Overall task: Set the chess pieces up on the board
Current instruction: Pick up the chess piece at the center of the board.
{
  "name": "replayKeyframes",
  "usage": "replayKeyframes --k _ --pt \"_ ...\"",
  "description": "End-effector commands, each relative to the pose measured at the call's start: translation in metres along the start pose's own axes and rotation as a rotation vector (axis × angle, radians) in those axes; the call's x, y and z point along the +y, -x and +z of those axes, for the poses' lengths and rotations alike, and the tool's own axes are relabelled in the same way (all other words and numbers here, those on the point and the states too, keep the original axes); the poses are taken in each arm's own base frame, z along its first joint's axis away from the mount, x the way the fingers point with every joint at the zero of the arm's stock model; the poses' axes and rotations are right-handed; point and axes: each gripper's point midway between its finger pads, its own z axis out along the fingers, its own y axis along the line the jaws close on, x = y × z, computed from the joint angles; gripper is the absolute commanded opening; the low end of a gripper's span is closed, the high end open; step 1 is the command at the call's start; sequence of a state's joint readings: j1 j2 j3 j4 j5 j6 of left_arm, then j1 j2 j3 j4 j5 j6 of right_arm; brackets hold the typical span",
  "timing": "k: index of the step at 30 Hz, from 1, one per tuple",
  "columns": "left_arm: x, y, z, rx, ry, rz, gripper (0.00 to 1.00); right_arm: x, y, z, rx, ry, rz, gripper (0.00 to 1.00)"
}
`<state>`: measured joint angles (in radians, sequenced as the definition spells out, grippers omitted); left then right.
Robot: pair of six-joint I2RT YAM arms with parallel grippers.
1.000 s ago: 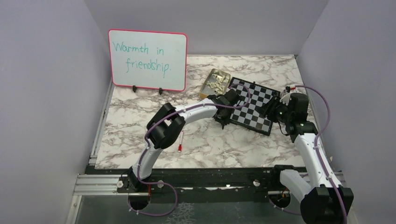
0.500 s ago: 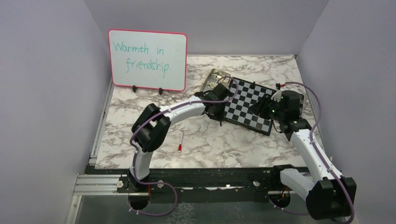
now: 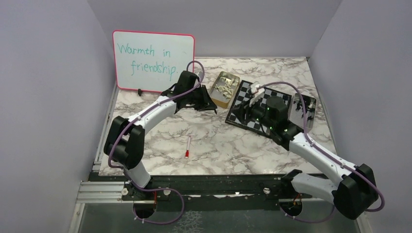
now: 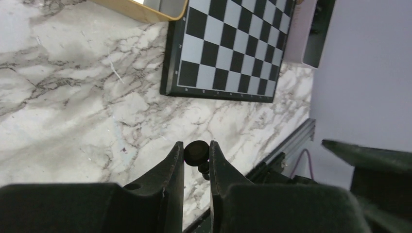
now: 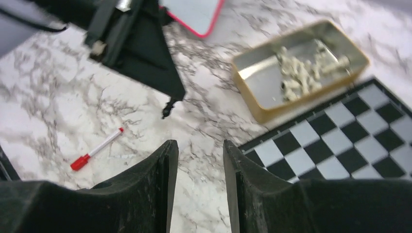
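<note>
Two arms are at work over a white, grey-veined marble tabletop (image 3: 145, 131). My left gripper (image 4: 196, 147) is clamped on one small glossy black chess piece (image 4: 197, 153), its round head pinched between the two dark fingers. I cannot tell which kind of man it is. It hangs above bare marble, near the pink-framed whiteboard with green writing (image 3: 153, 62) and apart from the board. The small flat chessboard with black and silvery-grey checks and a thin black rim (image 4: 228, 43) lies toward the right of the table, and every square I can see on it is bare. Just beside its left edge sits a shallow gold-coloured metal tin (image 5: 257, 112) holding a heap of pale cream chess pieces (image 5: 301, 73). My right gripper (image 5: 200, 150) hovers near the board's left corner, fingers parted, nothing between them. A thin white marker pen with a red cap (image 3: 188, 147) lies on the marble nearer my bases, apart from the other things. I judge the task to be well along, in the carry step for another black man. The next move calls for swinging the left arm to the right gripper, holding the piece steady until the right fingers close on it, then letting go, so that it can join the black men in the silver tin right of the board. Being tiny and round-headed, it could twist in the pinch or topple on release.
</note>
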<state>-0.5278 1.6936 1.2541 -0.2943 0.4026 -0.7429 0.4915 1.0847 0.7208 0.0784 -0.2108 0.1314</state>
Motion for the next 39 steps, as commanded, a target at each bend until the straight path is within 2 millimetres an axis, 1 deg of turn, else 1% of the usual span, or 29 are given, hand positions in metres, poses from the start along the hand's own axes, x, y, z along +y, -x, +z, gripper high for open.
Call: replayKeyframes --k 1,4,5,6,8,13,16,21,26,32,34,37,39 --pt "-0.038 0.003 -0.038 -0.005 -0.208 -0.024 0.1 0.04 0.039 -0.003 -0.281 0.107 -0.47 0.44" --pt "-0.042 -0.002 -0.051 -0.007 -0.258 -0.049 0.1 0.07 0.036 -0.013 -0.409 0.208 -0.752 0.44" --pt "-0.044 -0.005 -0.055 0.002 -0.277 -0.058 0.1 0.078 0.025 -0.015 -0.435 0.25 -0.845 0.44" --pt "-0.048 -0.008 -0.058 0.014 -0.301 -0.067 0.1 0.082 0.022 -0.016 -0.464 0.266 -0.924 0.43" --pt "-0.055 -0.013 -0.064 0.029 -0.349 -0.076 0.1 0.083 0.024 -0.015 -0.492 0.251 -1.001 0.43" --pt "-0.061 -0.021 -0.075 0.037 -0.392 -0.098 0.1 0.087 0.026 -0.007 -0.502 0.224 -1.128 0.41" --pt "-0.064 -0.021 -0.08 0.016 -0.407 -0.114 0.1 0.092 0.027 -0.002 -0.512 0.211 -1.176 0.39" --pt "-0.065 -0.02 -0.081 -0.004 -0.428 -0.157 0.1 0.105 0.025 0.004 -0.52 0.229 -1.212 0.38" --pt "-0.063 -0.022 -0.08 0.0 -0.427 -0.176 0.1 0.113 0.03 0.006 -0.538 0.203 -1.228 0.35" --pt "-0.063 -0.022 -0.08 -0.003 -0.439 -0.203 0.1 0.118 0.026 0.011 -0.53 0.198 -1.25 0.34" --pt "-0.062 -0.023 -0.08 -0.006 -0.438 -0.207 0.1 0.118 0.028 0.01 -0.537 0.187 -1.254 0.31" --pt "-0.062 -0.024 -0.081 -0.009 -0.44 -0.221 0.1 0.115 0.028 0.011 -0.529 0.171 -1.26 0.23" --pt "-0.062 -0.024 -0.083 -0.014 -0.445 -0.226 0.1 0.113 0.027 0.011 -0.523 0.16 -1.264 0.21"
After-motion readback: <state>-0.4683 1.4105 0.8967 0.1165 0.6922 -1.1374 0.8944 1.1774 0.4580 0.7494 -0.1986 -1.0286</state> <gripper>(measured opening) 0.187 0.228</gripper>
